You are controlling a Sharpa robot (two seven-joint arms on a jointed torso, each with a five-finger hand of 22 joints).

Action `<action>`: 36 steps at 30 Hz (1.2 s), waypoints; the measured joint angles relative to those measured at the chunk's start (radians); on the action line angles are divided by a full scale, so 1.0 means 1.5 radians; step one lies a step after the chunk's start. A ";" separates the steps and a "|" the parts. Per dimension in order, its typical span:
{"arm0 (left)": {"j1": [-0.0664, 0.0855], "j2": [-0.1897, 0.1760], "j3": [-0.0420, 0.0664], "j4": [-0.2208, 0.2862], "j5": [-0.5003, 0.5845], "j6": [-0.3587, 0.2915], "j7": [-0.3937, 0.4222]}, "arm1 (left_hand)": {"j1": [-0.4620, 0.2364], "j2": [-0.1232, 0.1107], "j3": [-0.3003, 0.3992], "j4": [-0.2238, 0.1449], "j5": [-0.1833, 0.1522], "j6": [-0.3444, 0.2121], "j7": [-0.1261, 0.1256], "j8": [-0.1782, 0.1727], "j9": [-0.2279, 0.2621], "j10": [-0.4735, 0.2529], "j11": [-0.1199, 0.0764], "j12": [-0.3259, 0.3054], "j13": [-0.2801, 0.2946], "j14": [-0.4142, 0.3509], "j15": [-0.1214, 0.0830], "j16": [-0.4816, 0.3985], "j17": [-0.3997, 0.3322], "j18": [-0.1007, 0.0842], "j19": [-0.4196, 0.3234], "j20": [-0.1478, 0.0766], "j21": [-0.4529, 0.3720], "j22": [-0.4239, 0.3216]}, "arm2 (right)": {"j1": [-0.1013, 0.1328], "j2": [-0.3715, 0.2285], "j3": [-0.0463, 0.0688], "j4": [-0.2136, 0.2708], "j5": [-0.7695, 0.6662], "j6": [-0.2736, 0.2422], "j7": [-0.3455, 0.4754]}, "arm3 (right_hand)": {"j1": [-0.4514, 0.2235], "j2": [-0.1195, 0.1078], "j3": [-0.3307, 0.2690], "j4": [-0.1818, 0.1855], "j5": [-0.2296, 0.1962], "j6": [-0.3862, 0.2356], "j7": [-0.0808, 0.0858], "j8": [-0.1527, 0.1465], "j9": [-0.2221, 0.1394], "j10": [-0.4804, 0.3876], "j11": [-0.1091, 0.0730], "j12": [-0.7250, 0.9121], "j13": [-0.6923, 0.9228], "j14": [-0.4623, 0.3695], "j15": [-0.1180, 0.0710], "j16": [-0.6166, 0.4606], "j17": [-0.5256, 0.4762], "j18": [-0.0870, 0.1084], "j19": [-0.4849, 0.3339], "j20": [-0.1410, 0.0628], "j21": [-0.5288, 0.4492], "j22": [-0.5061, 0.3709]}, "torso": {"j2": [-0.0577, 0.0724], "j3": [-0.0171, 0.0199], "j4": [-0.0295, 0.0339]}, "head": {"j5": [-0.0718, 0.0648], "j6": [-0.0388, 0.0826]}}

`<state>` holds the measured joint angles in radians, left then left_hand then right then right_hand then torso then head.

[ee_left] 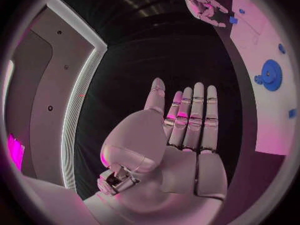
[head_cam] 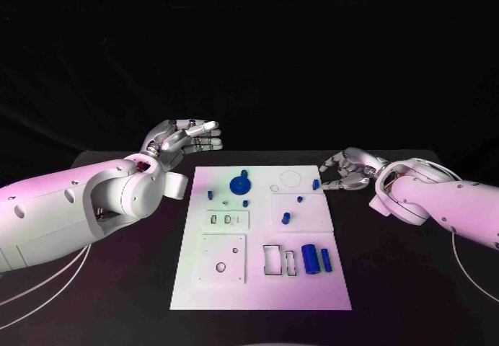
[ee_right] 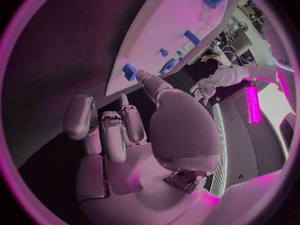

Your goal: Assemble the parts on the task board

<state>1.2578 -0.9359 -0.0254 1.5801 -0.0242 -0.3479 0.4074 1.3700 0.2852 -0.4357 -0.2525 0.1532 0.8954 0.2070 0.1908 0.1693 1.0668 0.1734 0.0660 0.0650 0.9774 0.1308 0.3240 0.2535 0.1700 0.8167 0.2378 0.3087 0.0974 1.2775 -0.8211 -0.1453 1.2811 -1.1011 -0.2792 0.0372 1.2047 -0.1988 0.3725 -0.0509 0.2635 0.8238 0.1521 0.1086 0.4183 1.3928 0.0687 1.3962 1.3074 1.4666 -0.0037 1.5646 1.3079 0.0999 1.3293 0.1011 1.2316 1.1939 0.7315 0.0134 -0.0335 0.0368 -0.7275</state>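
Observation:
The white task board (head_cam: 260,288) lies in the middle of the table. On it are a blue gear (head_cam: 241,185), small blue pegs (head_cam: 286,216) and two blue cylinders (head_cam: 317,259) beside a rectangular slot. My left hand (head_cam: 185,138) hangs raised off the board's far left corner, its straight fingers (ee_left: 190,120) apart and holding nothing. My right hand (head_cam: 348,171) is at the board's far right edge, most fingers curled. Its thumb tip (ee_right: 145,77) is just short of a small blue piece (head_cam: 316,184) (ee_right: 129,71).
Black table (head_cam: 416,288) surrounds the board on both sides. Several cut-out recesses (head_cam: 223,259) mark the board's near left. White cables (head_cam: 52,288) trail on the table under my left arm.

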 measured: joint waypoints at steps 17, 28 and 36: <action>0.000 -0.002 0.000 0.000 0.000 0.001 0.000 | 0.000 0.000 0.000 0.000 0.000 0.000 0.000 0.000 0.000 0.000 0.000 0.000 0.000 0.000 0.000 0.000 0.000 0.000 0.000 0.000 0.000 0.000 | -0.008 0.017 0.000 -0.007 -0.003 0.002 0.000 | -0.001 0.006 0.010 0.004 0.010 0.052 -0.005 0.030 -0.003 0.021 -0.005 0.022 0.000 0.000 0.000 0.000 0.000 0.000 0.014 -0.002 0.014 0.021 | 0.000 0.0007 0.0000 | 0.002 -0.004; 0.000 -0.002 0.000 0.000 0.000 0.001 0.000 | 0.000 0.000 0.000 0.000 0.000 0.000 0.000 0.000 0.000 0.000 0.000 0.000 0.000 0.000 0.000 0.000 0.000 0.000 0.000 0.000 0.000 0.000 | -0.012 0.030 0.000 -0.020 -0.010 0.001 -0.002 | 0.001 0.009 0.018 0.002 0.010 0.061 -0.008 0.033 -0.005 0.026 -0.005 0.026 0.000 0.000 0.000 0.000 0.000 0.000 0.019 -0.002 0.021 0.027 | 0.000 0.0009 0.0003 | 0.001 -0.003; 0.000 -0.002 0.000 0.000 0.000 0.001 0.000 | 0.000 0.000 0.000 0.000 0.000 0.000 0.000 0.000 0.000 0.000 0.000 0.000 0.000 0.000 0.000 0.000 0.000 0.000 0.000 0.000 0.000 0.000 | -0.015 0.037 0.000 -0.028 -0.016 0.000 -0.004 | 0.001 0.009 0.022 0.002 0.010 0.063 -0.006 0.033 -0.005 0.026 -0.005 0.026 0.000 0.000 0.000 0.000 0.000 0.000 0.019 -0.002 0.021 0.027 | 0.000 0.0011 0.0004 | 0.001 -0.006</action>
<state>1.2575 -0.9388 -0.0254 1.5797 -0.0237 -0.3465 0.4075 1.3698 0.2854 -0.4357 -0.2524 0.1533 0.8954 0.2070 0.1908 0.1689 1.0669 0.1733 0.0660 0.0651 0.9774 0.1308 0.3240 0.2531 0.1699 0.8167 0.2379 0.3087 0.0976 1.2556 -0.7655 -0.1451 1.2390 -1.1257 -0.2790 0.0308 1.2068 -0.1854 0.4062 -0.0483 0.2787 0.9182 0.1431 0.1584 0.4101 1.4311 0.0607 1.4348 1.3081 1.4665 -0.0037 1.5646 1.3076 0.1000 1.3575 0.0982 1.2635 1.2346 0.7316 0.0151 -0.0329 0.0377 -0.7364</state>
